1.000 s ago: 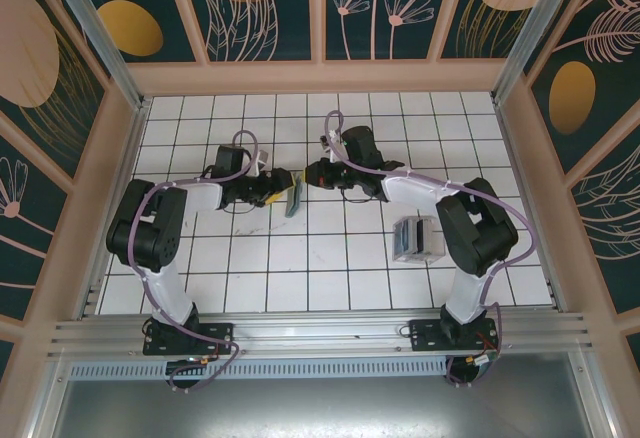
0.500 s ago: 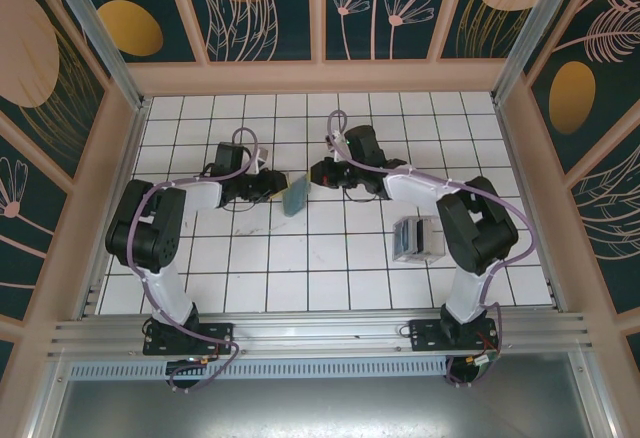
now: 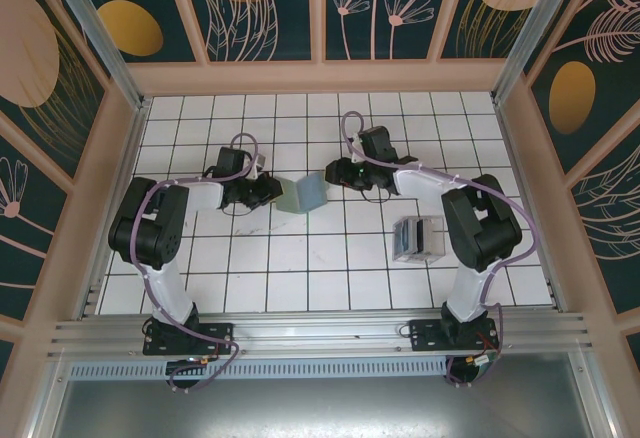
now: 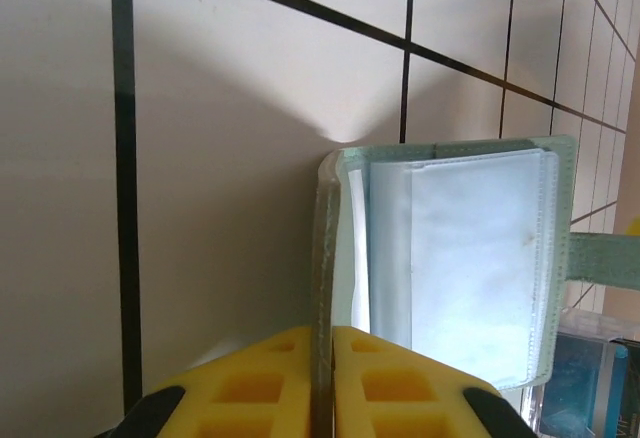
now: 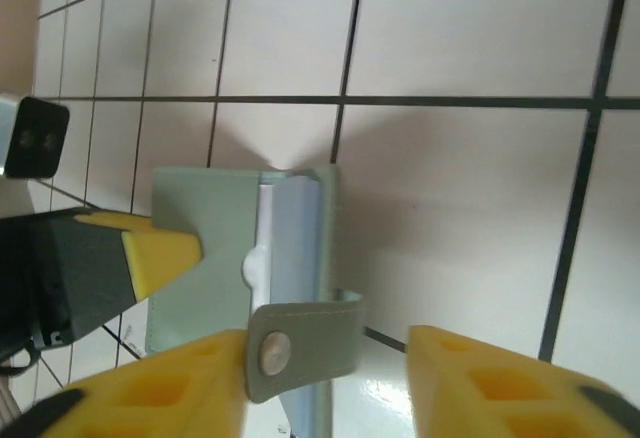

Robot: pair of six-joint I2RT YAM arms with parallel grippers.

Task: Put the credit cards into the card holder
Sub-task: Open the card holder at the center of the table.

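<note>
The grey-green card holder (image 3: 303, 194) stands open on the tiles mid-table, between both grippers. My left gripper (image 4: 322, 336) is shut on the edge of one cover, seen edge-on, and the paler clear-pocket inside (image 4: 470, 258) faces right of it. In the top view the left gripper (image 3: 272, 194) is at the holder's left side. My right gripper (image 5: 328, 346) is open, and the holder's snap strap (image 5: 305, 346) hangs between its fingers, close against the left one. From above, the right gripper (image 3: 333, 175) is just right of the holder. The credit cards are in the clear box at the right.
A translucent grey-white box (image 3: 418, 239) stands on the tiles at the right, beside the right arm's elbow. Wooden frame walls (image 3: 320, 76) enclose the tiled floor on three sides. Open tiles lie in front of the holder.
The right gripper has opened, let go of the card holder and drawn back slightly right. The left gripper has shut on the holder's cover. The holder has spread open wider.
</note>
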